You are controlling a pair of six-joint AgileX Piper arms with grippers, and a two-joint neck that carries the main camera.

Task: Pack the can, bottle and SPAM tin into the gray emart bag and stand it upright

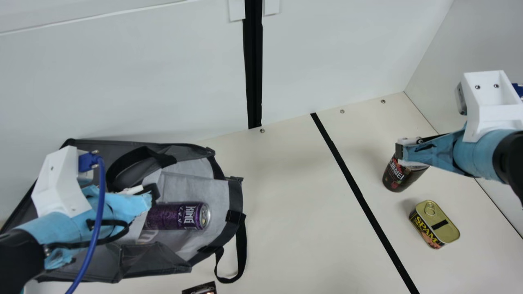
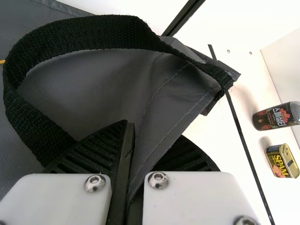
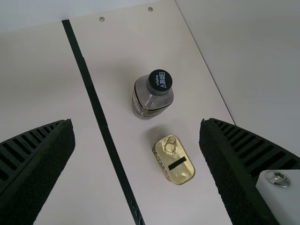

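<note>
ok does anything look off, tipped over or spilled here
The gray emart bag is slumped over, odd for something meant to stand upright, and the purple can lies on its side on the bag's pale fabric. Otherwise the bottle stands upright, the SPAM tin sits lid up, and I see no spill.

Lettering in the scene. Left: the purple can [image 1: 169, 217] bears "KING" in pale capitals; the gray bag [image 1: 236, 196] shows a partly hidden pale letter. Right, near: yellow "SPAM" marks the tin's side [image 1: 425, 229]. Right, farther: the bottle [image 1: 397, 176] carries Hangul, "스페셜티"; white characters on its black cap [image 3: 160, 80] are too small to read surely.
</note>
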